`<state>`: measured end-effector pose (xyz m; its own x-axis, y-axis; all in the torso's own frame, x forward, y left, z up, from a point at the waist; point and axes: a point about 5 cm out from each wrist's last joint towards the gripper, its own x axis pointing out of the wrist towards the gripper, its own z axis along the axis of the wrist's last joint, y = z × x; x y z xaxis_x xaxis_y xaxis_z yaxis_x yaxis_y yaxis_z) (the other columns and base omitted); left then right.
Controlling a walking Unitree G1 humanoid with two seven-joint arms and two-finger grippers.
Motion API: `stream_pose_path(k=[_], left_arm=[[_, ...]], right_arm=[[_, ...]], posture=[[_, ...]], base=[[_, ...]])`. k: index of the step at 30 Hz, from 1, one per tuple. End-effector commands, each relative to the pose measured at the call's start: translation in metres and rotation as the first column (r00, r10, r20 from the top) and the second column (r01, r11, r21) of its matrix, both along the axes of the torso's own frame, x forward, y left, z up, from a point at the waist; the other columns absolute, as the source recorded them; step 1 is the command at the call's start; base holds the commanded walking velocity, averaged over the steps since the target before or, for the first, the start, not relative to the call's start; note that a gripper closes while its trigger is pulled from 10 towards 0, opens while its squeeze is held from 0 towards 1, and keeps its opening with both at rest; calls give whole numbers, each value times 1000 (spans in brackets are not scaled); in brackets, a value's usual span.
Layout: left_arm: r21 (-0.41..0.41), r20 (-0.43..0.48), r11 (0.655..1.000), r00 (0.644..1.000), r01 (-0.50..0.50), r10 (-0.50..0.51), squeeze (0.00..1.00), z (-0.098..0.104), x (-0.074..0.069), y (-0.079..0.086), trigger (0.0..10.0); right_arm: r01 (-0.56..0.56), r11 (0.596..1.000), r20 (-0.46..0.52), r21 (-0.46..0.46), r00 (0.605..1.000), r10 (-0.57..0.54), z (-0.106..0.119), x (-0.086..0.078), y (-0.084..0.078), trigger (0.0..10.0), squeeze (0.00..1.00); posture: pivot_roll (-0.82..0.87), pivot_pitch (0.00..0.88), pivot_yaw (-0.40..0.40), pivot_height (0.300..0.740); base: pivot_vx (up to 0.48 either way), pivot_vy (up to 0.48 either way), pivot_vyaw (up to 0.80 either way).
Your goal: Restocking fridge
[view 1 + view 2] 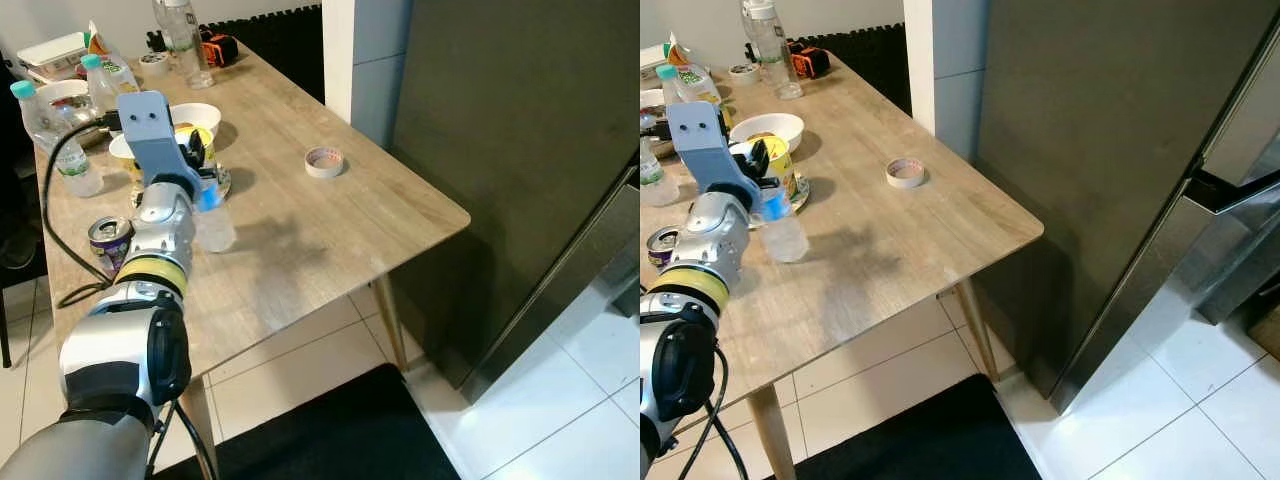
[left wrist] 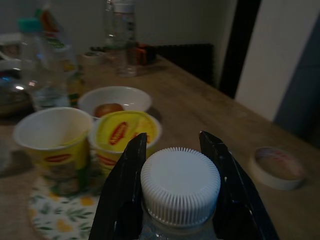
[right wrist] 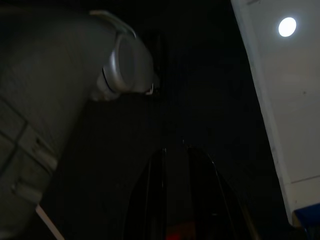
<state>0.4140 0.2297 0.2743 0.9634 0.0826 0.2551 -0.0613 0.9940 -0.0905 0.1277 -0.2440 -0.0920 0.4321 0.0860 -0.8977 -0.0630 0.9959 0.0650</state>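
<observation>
Fridge (image 1: 1110, 150) stood shut, right of wooden worktop (image 1: 300, 220). Small clear water bottle (image 1: 213, 222) stood on worktop near front-left, beside noodle cups (image 2: 125, 132). Left end effector (image 2: 175, 170) closed on bottle neck under white cap (image 2: 180, 185). Judgement: lift straight up, clear cups, keep upright. Bottle body mostly in view beside arm. Right end effector (image 3: 175, 200) dim, fingers nearly together, holding nothing.

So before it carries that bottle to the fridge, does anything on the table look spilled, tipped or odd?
Nothing stands out. The left gripper holds the capped water bottle upright on the wooden table; the yellow cups and tape roll sit undisturbed, with no spill visible.
</observation>
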Motion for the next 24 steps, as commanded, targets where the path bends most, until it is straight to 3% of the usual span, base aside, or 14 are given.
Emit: stream_pose_path(k=[1, 2, 4, 6, 7, 8, 11, 13, 14, 16, 19, 20, 22, 24], left_arm=[[-49, -5, 998, 999, 35, -35, 0, 0, 2, -7, 0], [-49, -5, 998, 999, 35, -35, 0, 0, 2, -7, 0], [-100, 52, 982, 986, 160, -156, 0, 10, 3, -17, 0], [-78, 120, 947, 946, 311, -301, 0, 20, 2, -32, 0], [-78, 120, 947, 946, 311, -301, 0, 20, 2, -32, 0], [-22, 155, 908, 899, 418, -410, 0, 24, 0, -45, 10000], [60, 202, 828, 805, 558, -557, 0, 28, -8, -62, 10000], [91, 240, 753, 719, 652, -652, 0, 32, -16, -71, 10000], [111, 242, 732, 696, 672, -676, 0, 31, -20, -73, 10000], [123, 240, 721, 684, 682, -689, 0, 31, -22, -75, 10000], [144, 238, 650, 611, 746, -755, 0, 26, -35, -82, 10000], [144, 238, 650, 611, 746, -755, 0, 26, -35, -82, 10000], [178, 214, 588, 553, 789, -806, 0, 21, -43, -88, 10000], [217, 151, 506, 483, 835, -863, 0, 9, -56, -97, 10000]], right_arm=[[10, 1000, -32, -1, 999, -10, -3, -9, 0, 10000, 0], [10, 1000, -32, -1, 999, -10, -3, -9, 0, 10000, 0], [9, 1000, -23, -4, 1000, -9, -2, -4, 0, 10000, 0], [11, 1000, -15, -5, 1000, -11, 0, 0, 0, 10000, 0], [11, 1000, -15, -5, 1000, -11, 0, 0, 0, 10000, 0], [11, 1000, -12, -4, 1000, -11, 0, 2, 0, 10000, 0], [10, 1000, -11, -2, 1000, -10, 0, 4, 2, 10000, 0], [10, 1000, -9, 1, 1000, -10, 0, 6, 3, 10000, 0], [14, 1000, -8, 4, 1000, -14, 0, 6, 4, 10000, 0], [16, 1000, -8, 6, 1000, -16, 0, 6, 5, 10000, 0], [19, 1000, -13, 9, 1000, -19, -2, 4, 8, 10000, 0], [19, 1000, -13, 9, 1000, -19, -2, 4, 8, 10000, 0], [26, 1000, -14, 10, 1000, -26, -2, 4, 9, 10000, 0], [28, 1000, -16, 9, 999, -28, -2, 4, 9, 10000, 0]], posture=[[-168, 135, 2, 740], [-168, 135, 2, 740], [-159, 122, -3, 740], [-153, 117, -3, 740], [-153, 117, -3, 740], [-140, 108, -4, 740], [-136, 103, -3, 740], [-130, 113, -5, 740], [-127, 112, 1, 740], [-127, 108, 4, 740], [-125, 98, 13, 740], [-125, 98, 13, 740], [-125, 94, 18, 740], [-122, 74, 25, 740]], base=[[0, 0, 0], [0, 0, 0], [0, 0, 0], [0, 0, 0], [0, 0, 0], [0, 0, 0], [0, 0, 0], [0, 0, 0], [0, 0, 0], [0, 0, 0], [0, 0, 0], [0, 0, 0], [0, 0, 0], [0, 0, 0]])
